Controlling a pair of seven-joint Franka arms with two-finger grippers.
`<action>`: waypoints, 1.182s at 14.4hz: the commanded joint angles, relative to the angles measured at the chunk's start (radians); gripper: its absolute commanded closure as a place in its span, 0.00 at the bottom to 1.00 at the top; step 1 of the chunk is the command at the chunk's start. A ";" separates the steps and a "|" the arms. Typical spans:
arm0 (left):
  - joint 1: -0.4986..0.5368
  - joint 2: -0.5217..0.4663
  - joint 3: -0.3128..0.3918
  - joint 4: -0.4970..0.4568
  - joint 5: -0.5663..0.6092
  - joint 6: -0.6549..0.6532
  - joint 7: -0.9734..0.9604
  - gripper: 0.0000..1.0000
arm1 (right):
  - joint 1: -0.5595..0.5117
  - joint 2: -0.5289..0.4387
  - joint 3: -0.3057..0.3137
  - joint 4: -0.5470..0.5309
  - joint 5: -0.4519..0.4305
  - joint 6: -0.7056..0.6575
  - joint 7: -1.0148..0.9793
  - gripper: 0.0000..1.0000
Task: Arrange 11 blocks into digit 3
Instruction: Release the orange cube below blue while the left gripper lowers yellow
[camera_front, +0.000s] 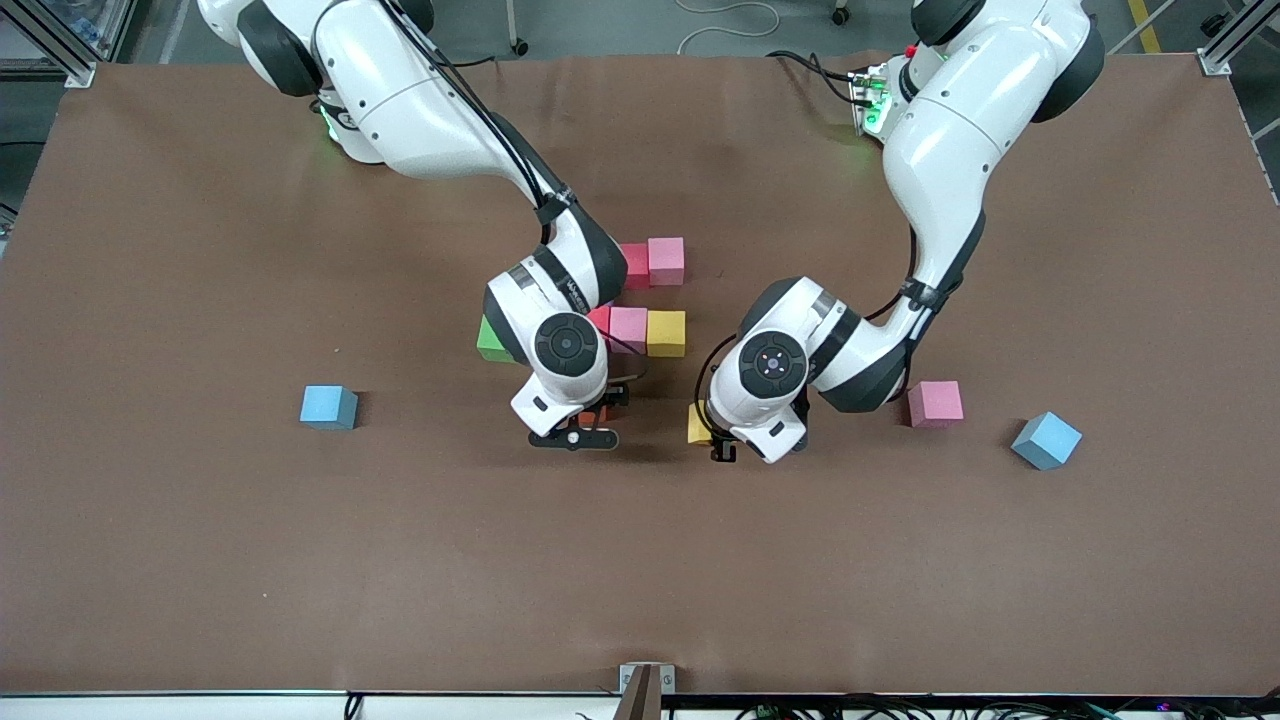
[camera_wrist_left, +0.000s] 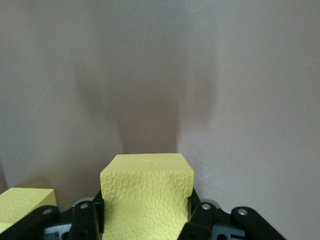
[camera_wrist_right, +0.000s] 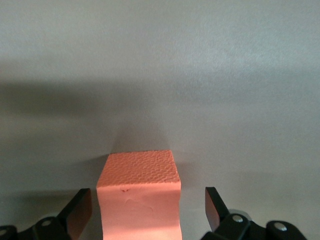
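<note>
While left gripper (camera_wrist_left: 145, 220) clamps yellow block (camera_wrist_left: 146, 197), right gripper (camera_wrist_right: 147, 210) jaws wide around orange block (camera_wrist_right: 138, 197).

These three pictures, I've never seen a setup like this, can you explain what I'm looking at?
Two white robot arms work over a brown table. The wide picture looks down from across the table; the two close-ups come from cameras on each arm's wrist. Loose foam blocks lie about: pink, blue, yellow, a green one. The left gripper is shut on a yellow block just over the table. The right gripper has its fingers open around an orange block resting on the table.
</note>
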 joint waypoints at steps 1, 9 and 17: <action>-0.019 -0.032 0.003 -0.030 -0.003 0.004 -0.048 0.75 | -0.038 -0.039 0.009 -0.006 0.035 -0.002 0.011 0.00; -0.103 -0.019 0.013 -0.026 0.015 0.038 -0.117 0.75 | -0.185 -0.186 -0.037 -0.018 0.069 -0.080 0.001 0.00; -0.189 -0.007 0.049 -0.026 0.051 0.105 -0.217 0.75 | -0.358 -0.464 -0.042 -0.280 -0.104 -0.167 -0.391 0.00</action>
